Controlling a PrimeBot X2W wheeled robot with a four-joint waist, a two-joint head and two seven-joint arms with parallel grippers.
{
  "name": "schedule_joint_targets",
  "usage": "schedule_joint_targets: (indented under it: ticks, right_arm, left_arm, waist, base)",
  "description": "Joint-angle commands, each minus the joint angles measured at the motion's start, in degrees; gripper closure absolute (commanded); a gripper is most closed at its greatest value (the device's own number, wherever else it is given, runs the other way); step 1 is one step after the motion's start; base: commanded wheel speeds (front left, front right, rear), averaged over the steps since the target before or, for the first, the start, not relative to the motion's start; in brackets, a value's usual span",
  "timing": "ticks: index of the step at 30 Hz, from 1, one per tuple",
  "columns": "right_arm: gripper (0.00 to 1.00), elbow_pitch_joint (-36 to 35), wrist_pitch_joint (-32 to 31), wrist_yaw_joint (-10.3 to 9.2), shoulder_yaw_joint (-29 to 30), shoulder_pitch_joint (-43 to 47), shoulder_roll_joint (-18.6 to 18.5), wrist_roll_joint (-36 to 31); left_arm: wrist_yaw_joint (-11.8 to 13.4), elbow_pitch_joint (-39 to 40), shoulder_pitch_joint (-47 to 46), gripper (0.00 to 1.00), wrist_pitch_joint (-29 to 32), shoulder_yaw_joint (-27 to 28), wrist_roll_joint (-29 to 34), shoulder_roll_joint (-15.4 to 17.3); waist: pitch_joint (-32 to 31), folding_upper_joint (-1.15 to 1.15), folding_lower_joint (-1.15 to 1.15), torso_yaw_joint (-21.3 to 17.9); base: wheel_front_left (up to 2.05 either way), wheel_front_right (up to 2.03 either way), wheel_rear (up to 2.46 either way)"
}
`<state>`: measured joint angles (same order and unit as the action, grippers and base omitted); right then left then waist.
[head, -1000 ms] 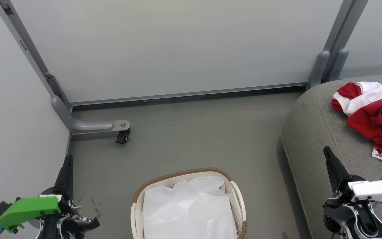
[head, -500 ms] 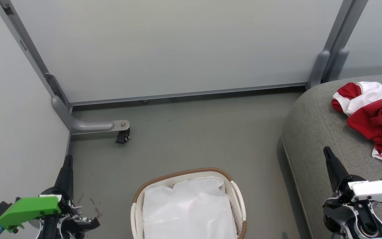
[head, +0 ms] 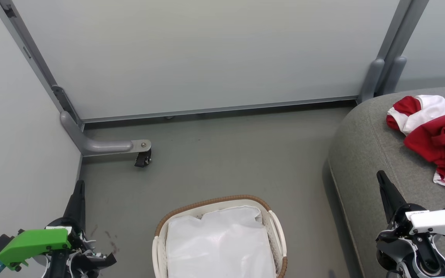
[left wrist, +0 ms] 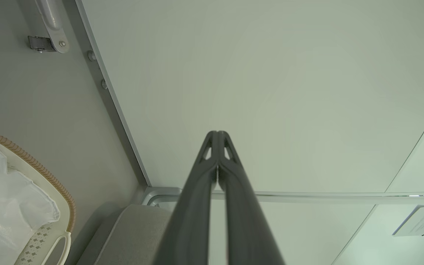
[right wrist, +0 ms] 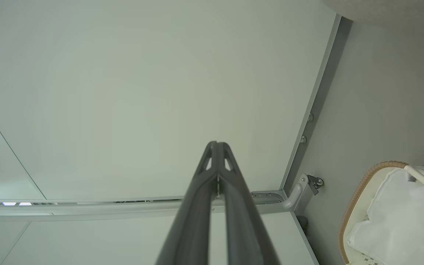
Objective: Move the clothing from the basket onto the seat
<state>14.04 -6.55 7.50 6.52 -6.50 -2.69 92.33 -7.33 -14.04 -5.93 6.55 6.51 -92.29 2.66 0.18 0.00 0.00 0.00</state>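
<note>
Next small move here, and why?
Likely no further pick: stop and report done. The basket holds, as far as visible, just its white liner; the clothing lies on the seat; left gripper and right gripper are shut, empty.

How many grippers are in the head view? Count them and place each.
2. The left gripper is at lower left beside the wall panel; the right gripper is at lower right over the seat. Both are shut.

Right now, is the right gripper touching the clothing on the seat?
Apart. The head view shows a strip of bare grey seat between the right gripper, jaws shut, and the clothing.
</note>
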Motion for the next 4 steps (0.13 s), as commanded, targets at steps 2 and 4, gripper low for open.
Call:
schedule_joint_targets:
  ticks: [2, 4]
  right_arm:
    - [1.00, -0.17, -0.18, -0.02, 0.12, 0.61, -0.36, 0.18]
    - [1.00, -0.17, -0.18, -0.02, 0.12, 0.61, -0.36, 0.18]
  left_arm:
    - [-0.30, 0.11, -0.59, 1.00, 0.18, 0.12, -0.23, 0.40]
    - [-0.30, 0.10, -0.59, 1.00, 0.18, 0.12, -0.23, 0.40]
  waist:
    - [0.00, 0.00, 0.00, 0.00]
    - [0.00, 0.00, 0.00, 0.00]
  base:
    - [0.00, 0.00, 0.00]
    - [0.00, 0.00, 0.00]
